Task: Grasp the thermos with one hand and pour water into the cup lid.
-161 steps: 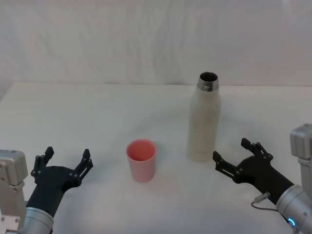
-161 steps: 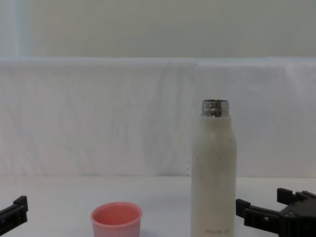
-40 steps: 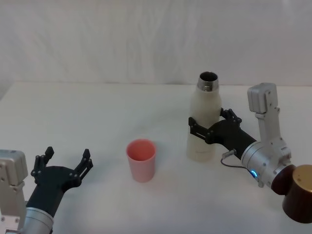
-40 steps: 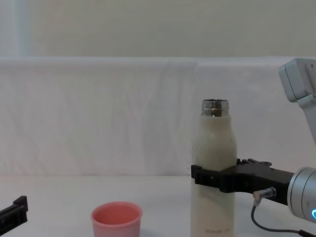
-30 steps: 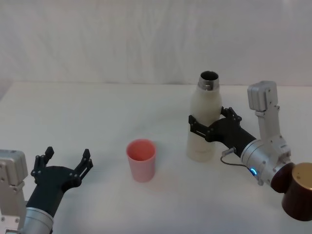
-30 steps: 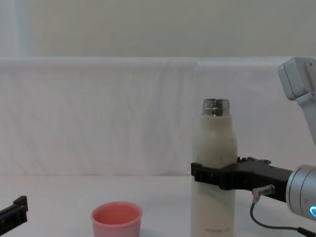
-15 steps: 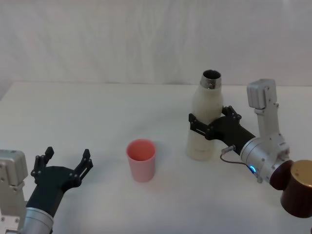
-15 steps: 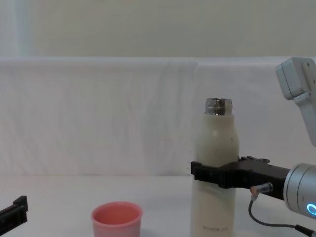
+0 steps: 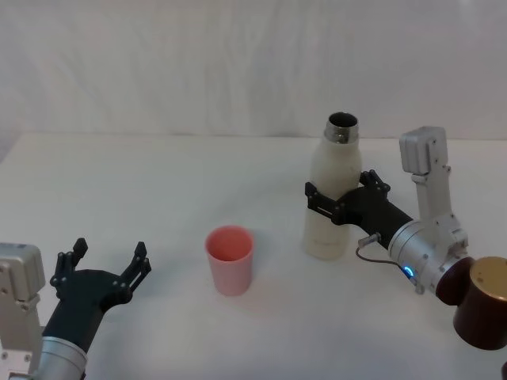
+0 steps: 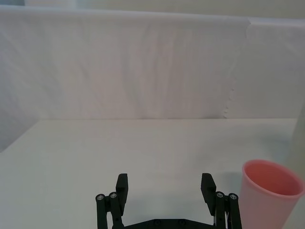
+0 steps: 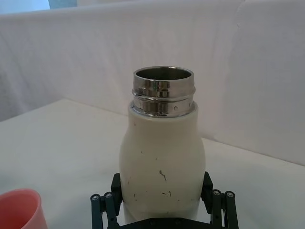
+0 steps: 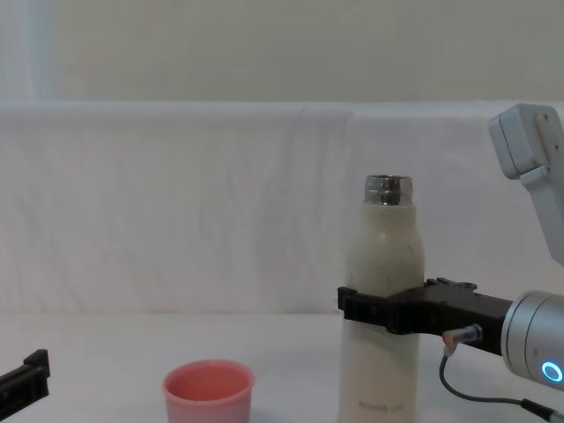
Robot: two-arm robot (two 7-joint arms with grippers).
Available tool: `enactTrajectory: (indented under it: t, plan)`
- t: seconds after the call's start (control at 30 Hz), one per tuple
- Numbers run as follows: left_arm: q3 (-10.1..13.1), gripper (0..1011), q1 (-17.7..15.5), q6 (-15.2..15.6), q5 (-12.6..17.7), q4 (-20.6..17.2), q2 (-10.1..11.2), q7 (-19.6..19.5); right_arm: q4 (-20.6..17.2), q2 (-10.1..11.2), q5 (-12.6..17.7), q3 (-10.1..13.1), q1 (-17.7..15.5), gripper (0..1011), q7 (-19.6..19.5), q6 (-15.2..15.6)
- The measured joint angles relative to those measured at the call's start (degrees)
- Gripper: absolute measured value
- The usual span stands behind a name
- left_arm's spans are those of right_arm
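Note:
The thermos [image 9: 326,233] is a tall cream-white bottle with an open steel neck, right of the table's centre. My right gripper [image 9: 339,190] is open around its mid-body, one black finger on each side, which the right wrist view shows around the thermos [image 11: 161,157]. In the chest view the thermos [image 12: 383,256] stands upright with the right gripper [image 12: 379,313] around it at about half its height. The pink cup lid [image 9: 230,257] stands upright to the thermos's left, mouth up. My left gripper [image 9: 109,253] rests open near the front left, apart from the cup lid [image 10: 269,191].
A white table [image 9: 158,190] spreads out on all sides, with a white cloth backdrop [image 9: 198,63] along its far edge. My right arm's brown joint [image 9: 483,305] sits at the front right. Open room lies between the cup lid and the thermos.
The right gripper has moved in around the thermos, which has shifted and risen very slightly. The left arm and the cup lid have not moved.

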Motion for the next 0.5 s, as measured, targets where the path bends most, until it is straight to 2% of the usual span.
enactTrajectory:
  t: [0.3, 0.5]
  plan:
    - [0.00, 1001, 0.00, 0.00, 0.00, 0.00, 0.00, 0.00, 0.35, -0.02, 0.27, -0.05, 0.24, 1000, 0.47, -0.20]
    - [0.00, 1001, 0.00, 0.00, 0.00, 0.00, 0.00, 0.00, 0.28, -0.01, 0.27, -0.05, 0.17, 958, 0.44, -0.20]
